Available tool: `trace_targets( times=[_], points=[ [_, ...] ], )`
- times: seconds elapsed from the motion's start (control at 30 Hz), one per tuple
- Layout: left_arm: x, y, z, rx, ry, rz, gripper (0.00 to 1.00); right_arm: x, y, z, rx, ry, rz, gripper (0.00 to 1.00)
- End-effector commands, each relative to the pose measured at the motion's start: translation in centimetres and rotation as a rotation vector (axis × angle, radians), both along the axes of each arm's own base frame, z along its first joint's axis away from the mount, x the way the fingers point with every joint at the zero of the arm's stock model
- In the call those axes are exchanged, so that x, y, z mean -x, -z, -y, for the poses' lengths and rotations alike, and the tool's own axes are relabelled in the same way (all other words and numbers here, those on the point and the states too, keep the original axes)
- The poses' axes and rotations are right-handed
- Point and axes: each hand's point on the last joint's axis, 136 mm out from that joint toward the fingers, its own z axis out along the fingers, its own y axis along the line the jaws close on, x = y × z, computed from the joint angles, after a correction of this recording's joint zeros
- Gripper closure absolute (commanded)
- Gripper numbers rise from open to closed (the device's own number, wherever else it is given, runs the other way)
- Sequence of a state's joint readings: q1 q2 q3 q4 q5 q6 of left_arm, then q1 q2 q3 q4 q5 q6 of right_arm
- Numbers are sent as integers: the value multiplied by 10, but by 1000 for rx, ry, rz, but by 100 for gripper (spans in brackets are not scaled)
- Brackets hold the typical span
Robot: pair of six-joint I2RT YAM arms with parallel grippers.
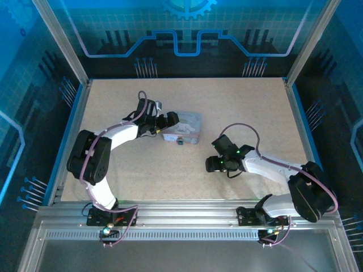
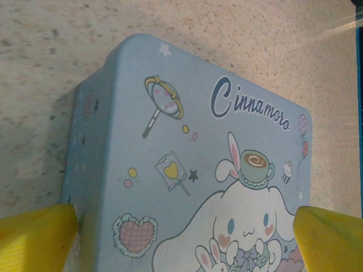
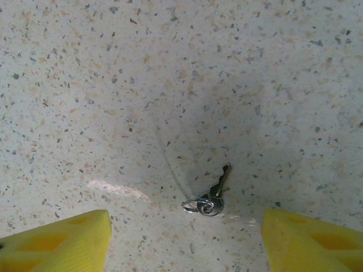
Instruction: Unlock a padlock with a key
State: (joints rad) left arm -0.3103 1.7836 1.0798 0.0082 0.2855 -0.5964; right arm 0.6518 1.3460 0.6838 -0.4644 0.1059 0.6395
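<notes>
Right gripper (image 3: 186, 220) jaws apart, straddling the small dark metal key (image 3: 215, 192) lying flat on the speckled table (image 3: 170, 68); I'd centre over it, drop low, then pinch the shank squarely.

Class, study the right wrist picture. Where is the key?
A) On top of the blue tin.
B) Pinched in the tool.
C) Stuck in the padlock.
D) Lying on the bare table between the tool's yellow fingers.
D: the key lies flat on the speckled table with its ring, between the right tool's yellow fingers and touching neither.
</notes>
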Motion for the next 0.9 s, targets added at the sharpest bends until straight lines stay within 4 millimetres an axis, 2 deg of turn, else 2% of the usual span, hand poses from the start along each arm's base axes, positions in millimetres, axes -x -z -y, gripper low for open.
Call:
trace_targets(
  times=[0.0,0.23,0.47,0.67,0.87],
  points=[
    [-6,-3,17,3,62,18,1,0,-2,-2,22,8,-12,33],
    [-2,-28,4,-63,48,100,1,0,0,-3,51,0,-21,42],
    [30,-56,-16,-83,14,170,1,-2,5,-6,79,-11,-34,52],
    [58,-60,-27,-83,1,177,1,-2,10,-7,103,-20,-49,60],
    [70,-61,-34,-94,-6,180,1,2,17,-6,125,-24,-76,65]
  ],
)
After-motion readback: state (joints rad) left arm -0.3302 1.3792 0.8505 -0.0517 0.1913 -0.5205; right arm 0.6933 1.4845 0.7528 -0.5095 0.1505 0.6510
